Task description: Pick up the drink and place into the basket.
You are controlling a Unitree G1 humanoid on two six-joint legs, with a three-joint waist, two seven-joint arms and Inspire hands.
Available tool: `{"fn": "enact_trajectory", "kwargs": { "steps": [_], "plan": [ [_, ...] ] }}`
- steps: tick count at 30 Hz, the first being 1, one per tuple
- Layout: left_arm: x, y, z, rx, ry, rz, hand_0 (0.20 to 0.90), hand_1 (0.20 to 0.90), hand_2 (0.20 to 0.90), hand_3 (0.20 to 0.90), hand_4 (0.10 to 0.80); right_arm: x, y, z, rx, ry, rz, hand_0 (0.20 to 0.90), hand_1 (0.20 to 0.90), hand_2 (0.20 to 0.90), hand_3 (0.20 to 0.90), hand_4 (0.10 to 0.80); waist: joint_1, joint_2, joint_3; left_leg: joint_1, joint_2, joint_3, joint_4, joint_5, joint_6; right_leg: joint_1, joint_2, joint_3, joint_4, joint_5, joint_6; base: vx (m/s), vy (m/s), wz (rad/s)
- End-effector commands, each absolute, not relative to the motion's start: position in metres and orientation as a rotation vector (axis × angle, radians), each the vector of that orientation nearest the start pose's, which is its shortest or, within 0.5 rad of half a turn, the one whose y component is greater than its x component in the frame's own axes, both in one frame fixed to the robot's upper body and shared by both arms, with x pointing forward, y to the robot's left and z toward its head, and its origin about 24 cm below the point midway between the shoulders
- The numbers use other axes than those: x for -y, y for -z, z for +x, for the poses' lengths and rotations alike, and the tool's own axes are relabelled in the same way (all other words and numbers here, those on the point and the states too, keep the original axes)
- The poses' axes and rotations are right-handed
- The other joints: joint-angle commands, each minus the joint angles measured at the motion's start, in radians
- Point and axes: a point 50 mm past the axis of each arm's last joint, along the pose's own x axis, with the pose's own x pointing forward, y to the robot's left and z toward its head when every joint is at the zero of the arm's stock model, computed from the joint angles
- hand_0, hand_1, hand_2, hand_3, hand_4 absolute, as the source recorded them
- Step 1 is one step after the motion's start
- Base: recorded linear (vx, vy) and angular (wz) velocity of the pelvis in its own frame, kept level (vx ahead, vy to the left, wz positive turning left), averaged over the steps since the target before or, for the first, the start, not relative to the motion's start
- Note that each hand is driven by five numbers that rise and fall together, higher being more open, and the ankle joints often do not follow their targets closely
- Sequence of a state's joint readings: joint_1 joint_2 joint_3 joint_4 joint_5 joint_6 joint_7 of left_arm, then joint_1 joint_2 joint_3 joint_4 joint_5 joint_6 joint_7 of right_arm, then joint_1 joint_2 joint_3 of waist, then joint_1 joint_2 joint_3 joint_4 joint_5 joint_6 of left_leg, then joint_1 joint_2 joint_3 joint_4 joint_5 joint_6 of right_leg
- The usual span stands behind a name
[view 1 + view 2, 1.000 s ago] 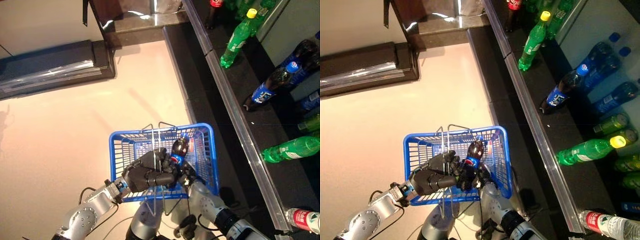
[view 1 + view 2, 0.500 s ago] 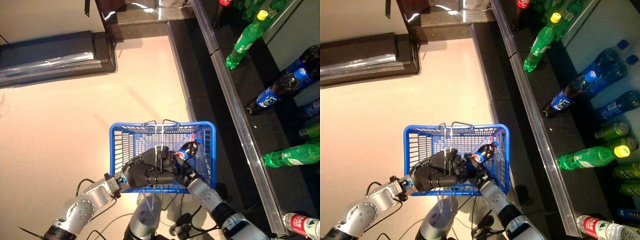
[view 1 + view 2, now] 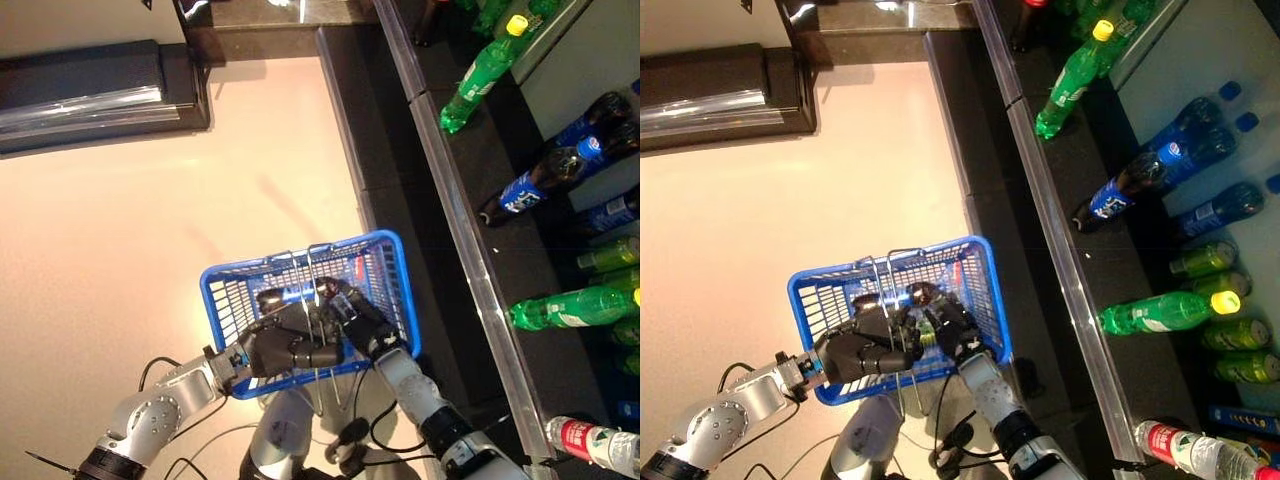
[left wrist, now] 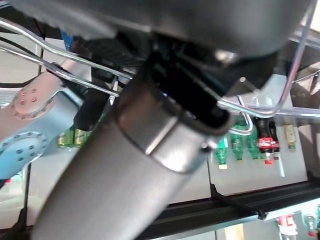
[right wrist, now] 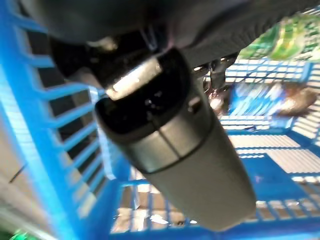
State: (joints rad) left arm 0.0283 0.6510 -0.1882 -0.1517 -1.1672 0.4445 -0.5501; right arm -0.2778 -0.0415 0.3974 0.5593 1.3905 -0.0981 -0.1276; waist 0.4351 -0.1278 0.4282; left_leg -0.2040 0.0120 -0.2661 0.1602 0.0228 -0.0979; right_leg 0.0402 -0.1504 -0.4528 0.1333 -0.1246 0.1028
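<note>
The blue basket point(image 3: 401, 290) is held up in front, off the floor. My left hand point(image 3: 285, 348) is shut on its thin wire handles point(image 3: 312, 262). The drink point(image 3: 300, 293), a dark cola bottle with a blue label, lies on its side inside the basket; it also shows in the right wrist view point(image 5: 280, 97). My right hand point(image 3: 360, 318) is inside the basket next to the drink, with its fingers relaxed and apart from the bottle. The thumb point(image 5: 175, 145) stands out straight over the basket's floor.
A dark shelf behind a metal rail point(image 3: 455, 200) runs along the right with green bottles point(image 3: 475, 80), cola bottles point(image 3: 540, 175) and a red-labelled bottle point(image 3: 585, 440). A dark low platform point(image 3: 90, 95) stands at the far left. Pale floor lies between.
The drink went from upright in my right hand to lying in the blue basket. My right hand has let it go and stays low inside. The camera has shifted a little.
</note>
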Motion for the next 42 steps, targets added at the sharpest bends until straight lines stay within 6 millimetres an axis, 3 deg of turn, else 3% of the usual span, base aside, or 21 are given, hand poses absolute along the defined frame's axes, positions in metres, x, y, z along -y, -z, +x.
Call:
{"fn": "enact_trajectory", "kwargs": {
  "steps": [1, 11, 15, 17, 21, 23, 27, 32, 35, 38, 41, 42],
  "plan": [
    [-0.13, -0.155, 0.198, 0.216, 1.316, -0.813, 0.3, 0.3, 0.3, 0.2, 0.1, 0.059, -0.011, 0.274, -0.315, -0.164, 1.135, 0.9, 0.9, 0.9, 0.9, 0.8, -0.036, 0.0, -0.101, 0.015, -0.016, 0.063, 0.0, 0.018, 0.107, 0.007, 0.025, 0.048, -0.014, 0.122, -0.057, 0.057, -0.021, -0.08],
    [-0.151, -0.137, 0.198, 0.2, 1.121, -0.815, 0.3, 0.3, 0.3, 0.2, 0.1, 0.078, -0.03, 0.24, -0.159, -0.273, 1.105, 0.9, 0.9, 0.9, 0.9, 0.8, -0.088, -0.043, -0.138, 0.046, 0.003, 0.098, -0.014, 0.013, 0.114, 0.018, 0.037, 0.074, -0.023, 0.132, -0.037, 0.049, -0.018, -0.08],
    [-0.164, -0.128, 0.201, 0.206, 0.994, -0.665, 0.3, 0.3, 0.3, 0.2, 0.1, 0.079, -0.033, 0.228, -0.161, -0.335, 1.085, 0.9, 0.9, 0.9, 0.9, 0.8, -0.107, -0.051, -0.153, 0.06, 0.009, 0.112, -0.021, 0.011, 0.114, 0.019, 0.039, 0.085, -0.021, 0.131, -0.031, 0.039, 0.005, -0.17],
    [-0.185, -0.115, 0.201, 0.186, 0.827, -0.558, 0.3, 0.3, 0.3, 0.2, 0.1, 0.084, -0.029, 0.21, -0.185, -0.393, 1.067, 0.9, 0.9, 0.9, 0.9, 0.8, -0.126, -0.051, -0.176, 0.083, 0.015, 0.13, -0.032, 0.011, 0.114, 0.027, 0.037, 0.093, -0.023, 0.13, -0.024, 0.09, 0.04, -0.19],
    [-0.203, -0.1, 0.199, 0.142, 0.674, -0.519, 0.3, 0.3, 0.3, 0.2, 0.1, 0.089, -0.024, 0.193, -0.195, -0.442, 1.073, 0.9, 0.9, 0.9, 0.9, 0.8, -0.143, -0.052, -0.203, 0.109, 0.021, 0.147, -0.044, 0.008, 0.112, 0.04, 0.038, 0.107, -0.028, 0.125, -0.019, 0.069, 0.031, -0.22],
    [-0.219, -0.078, 0.195, 0.081, 0.498, -0.502, 0.3, 0.3, 0.3, 0.2, 0.1, 0.094, -0.023, 0.181, -0.172, -0.521, 1.066, 0.9, 0.9, 0.9, 0.9, 0.8, -0.162, -0.047, -0.229, 0.141, 0.028, 0.165, -0.067, 0.009, 0.108, 0.058, 0.036, 0.122, -0.044, 0.124, -0.012, 0.067, 0.042, -0.19],
    [-0.227, -0.056, 0.19, 0.028, 0.365, -0.492, 0.3, 0.3, 0.3, 0.2, 0.1, 0.098, -0.018, 0.172, -0.177, -0.564, 1.064, 0.9, 0.9, 0.9, 0.9, 0.8, -0.184, -0.037, -0.254, 0.169, 0.035, 0.184, -0.094, 0.013, 0.102, 0.069, 0.032, 0.133, -0.061, 0.126, -0.007, 0.012, 0.06, -0.24],
    [-0.241, -0.002, 0.174, -0.101, 0.045, -0.571, 0.3, 0.3, 0.3, 0.2, 0.1, 0.121, 0.015, 0.154, -0.322, -0.45, 0.987, 0.9, 0.9, 0.9, 0.9, 0.8, -0.245, -0.011, -0.307, 0.224, 0.043, 0.221, -0.162, 0.025, 0.092, 0.085, 0.012, 0.173, -0.116, 0.143, 0.006, -0.005, 0.096, -0.21],
    [-0.244, 0.008, 0.17, -0.134, -0.021, -0.55, 0.3, 0.3, 0.3, 0.2, 0.1, 0.127, 0.022, 0.148, -0.355, -0.43, 0.961, 0.9, 0.9, 0.9, 0.9, 0.8, -0.26, -0.005, -0.315, 0.229, 0.045, 0.233, -0.171, 0.027, 0.09, 0.084, 0.006, 0.184, -0.127, 0.149, 0.01, -0.029, 0.054, -0.31],
    [-0.255, 0.041, 0.153, -0.255, -0.235, -0.501, 0.3, 0.3, 0.3, 0.2, 0.1, 0.144, 0.051, 0.131, -0.509, -0.374, 0.755, 0.9, 0.9, 0.9, 0.9, 0.8, -0.295, 0.009, -0.329, 0.233, 0.039, 0.255, -0.183, 0.022, 0.089, 0.077, -0.018, 0.213, -0.148, 0.164, 0.027, -0.069, 0.109, -0.27],
    [-0.26, 0.052, 0.146, -0.293, -0.292, -0.501, 0.3, 0.3, 0.3, 0.2, 0.1, 0.152, 0.063, 0.125, -0.572, -0.344, 0.67, 0.9, 0.9, 0.9, 0.9, 0.8, -0.304, 0.014, -0.331, 0.234, 0.034, 0.263, -0.185, 0.018, 0.092, 0.074, -0.028, 0.222, -0.15, 0.167, 0.033, -0.043, 0.076, -0.32],
    [-0.264, 0.069, 0.135, -0.355, -0.382, -0.528, 0.3, 0.3, 0.3, 0.2, 0.1, 0.161, 0.082, 0.114, -0.668, -0.283, 0.556, 0.9, 0.9, 0.9, 0.9, 0.8, -0.316, 0.026, -0.334, 0.236, 0.026, 0.273, -0.193, 0.016, 0.1, 0.067, -0.044, 0.232, -0.14, 0.168, 0.042, -0.063, 0.111, -0.16]
  ]
}}
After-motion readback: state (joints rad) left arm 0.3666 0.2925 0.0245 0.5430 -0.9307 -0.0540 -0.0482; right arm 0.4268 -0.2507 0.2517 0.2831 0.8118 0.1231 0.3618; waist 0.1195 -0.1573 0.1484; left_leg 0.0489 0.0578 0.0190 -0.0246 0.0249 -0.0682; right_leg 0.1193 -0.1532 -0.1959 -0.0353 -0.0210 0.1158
